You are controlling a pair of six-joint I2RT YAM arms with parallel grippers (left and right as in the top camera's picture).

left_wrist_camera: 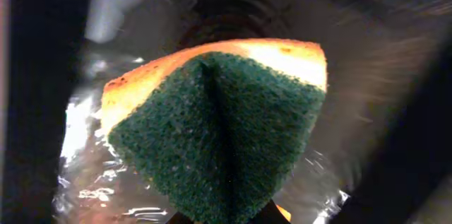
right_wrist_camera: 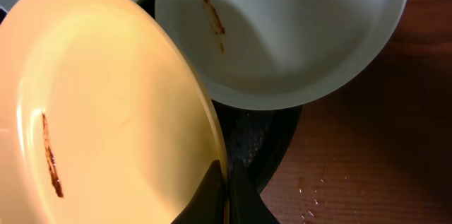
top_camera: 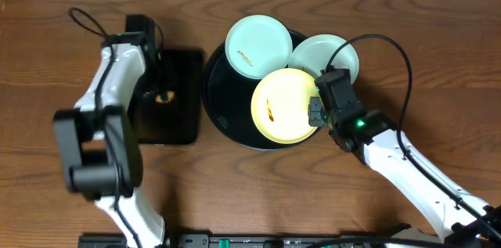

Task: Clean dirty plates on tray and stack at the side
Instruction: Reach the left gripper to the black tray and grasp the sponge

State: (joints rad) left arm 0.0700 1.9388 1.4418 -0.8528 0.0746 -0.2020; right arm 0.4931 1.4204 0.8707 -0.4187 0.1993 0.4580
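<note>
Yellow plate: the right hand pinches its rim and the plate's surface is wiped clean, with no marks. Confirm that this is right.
One thing is wrong. The right hand does pinch the rim of the yellow plate, but the plate is not clean: a thin brown smear runs across its surface. The right wrist view shows it plainly, and the overhead view shows it too.

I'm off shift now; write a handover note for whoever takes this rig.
The left gripper is shut on the sponge over the small tray.
The right gripper is shut on the yellow plate at its rim, over the round tray.
One mint plate sits at its far edge, another over its right rim.
Done: nothing; all three show brown smears, none stacked.
Left: wipe each, stack beside the tray.
</note>
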